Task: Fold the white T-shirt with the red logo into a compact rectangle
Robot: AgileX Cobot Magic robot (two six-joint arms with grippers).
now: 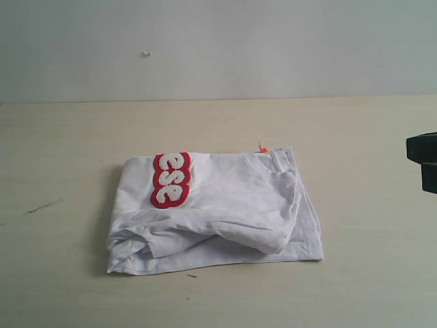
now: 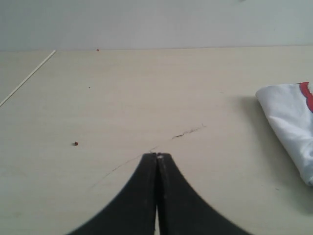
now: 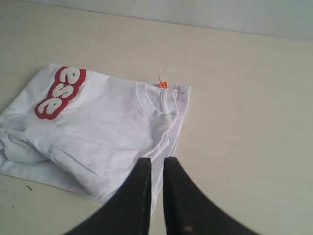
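Left claw (image 2: 157, 155) first: its fingers are pressed together, tip against tip, gripping nothing, above bare table (image 2: 146, 88). From it the shirt (image 2: 288, 117) lies ahead and off to one side, well apart. I see only a rounded folded end with a sliver of the logo (image 2: 307, 93). Between this claw and that end runs a thin dark scratch (image 2: 188, 131), and a small speck (image 2: 75, 143) sits off to the other side. Round this claw the table is open, back to the wall (image 2: 146, 24).

My right claw (image 3: 157, 160) is almost closed, with a narrow slit between its fingers, and it holds nothing. It hangs well above the table, off to the side of the shirt; it does not touch the cloth. Beyond its tips the shirt spreads as a rough folded rectangle. The collar (image 3: 156, 100) and orange tag (image 3: 163, 84) are straight ahead of this claw, and the logo is at the far end, off to the side, showing "ese". The long edge nearest this claw is bunched and rumpled toward the logo end, and a lower layer sticks out past the top one. Past the collar end the table lies open to the wall.
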